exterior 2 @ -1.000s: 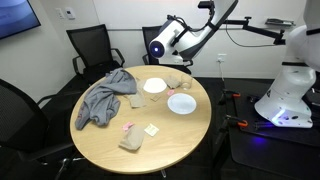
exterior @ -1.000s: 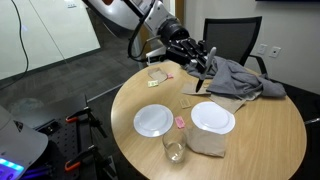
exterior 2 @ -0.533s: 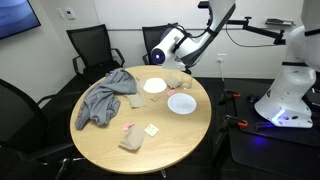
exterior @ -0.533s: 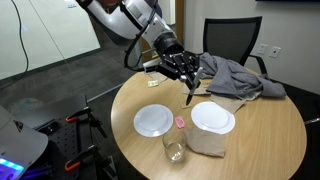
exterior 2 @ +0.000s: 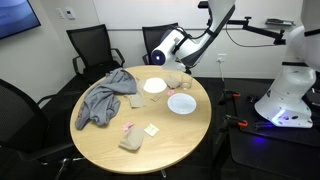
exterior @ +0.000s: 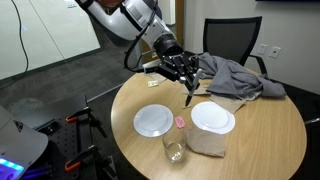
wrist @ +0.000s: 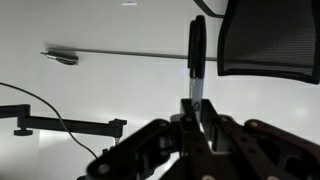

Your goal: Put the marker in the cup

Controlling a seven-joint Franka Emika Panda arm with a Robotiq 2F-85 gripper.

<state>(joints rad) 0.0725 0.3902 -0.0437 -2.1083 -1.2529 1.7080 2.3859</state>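
My gripper [exterior: 184,74] is shut on the black marker [exterior: 190,95], which hangs down from the fingers above the round wooden table [exterior: 260,140], just beyond the two white plates. In the wrist view the marker [wrist: 196,55] sticks out straight from between the closed fingers [wrist: 197,112], with only the wall and a chair back behind it. The clear glass cup [exterior: 174,149] stands upright and empty near the table's front edge, well in front of the marker. The arm also shows in an exterior view, with the gripper [exterior 2: 183,68] over the table's far side.
Two white plates [exterior: 153,120] [exterior: 212,117] lie between the gripper and the cup, with a small pink object [exterior: 179,122] between them. A grey cloth [exterior: 240,80] is heaped at the back of the table. Black chairs [exterior: 232,38] stand around the table.
The gripper has lowered the marker a little, with a small shift sideways. Over the last half second it has held still.
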